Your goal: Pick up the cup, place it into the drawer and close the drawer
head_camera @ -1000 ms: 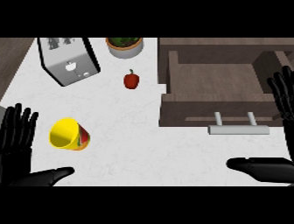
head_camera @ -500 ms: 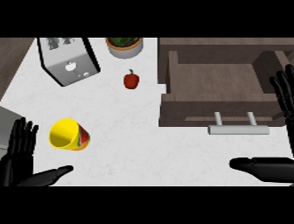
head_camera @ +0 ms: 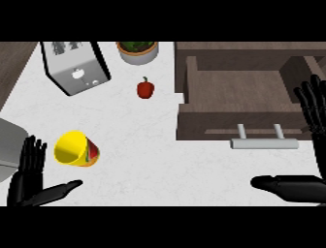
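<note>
Now the yellow cup stands upright on the white surface, well left of the open drawer. It sits just right of my left hand, apart from its straight, spread fingers. My right hand is likewise open, holding nothing.

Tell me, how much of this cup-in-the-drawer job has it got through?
Almost none. The drawer already stands open. The yellow cup stands upright on the counter, unheld; the left robot hand is open beside it, the right robot hand open too. Picking up, placing and closing remain.
</note>
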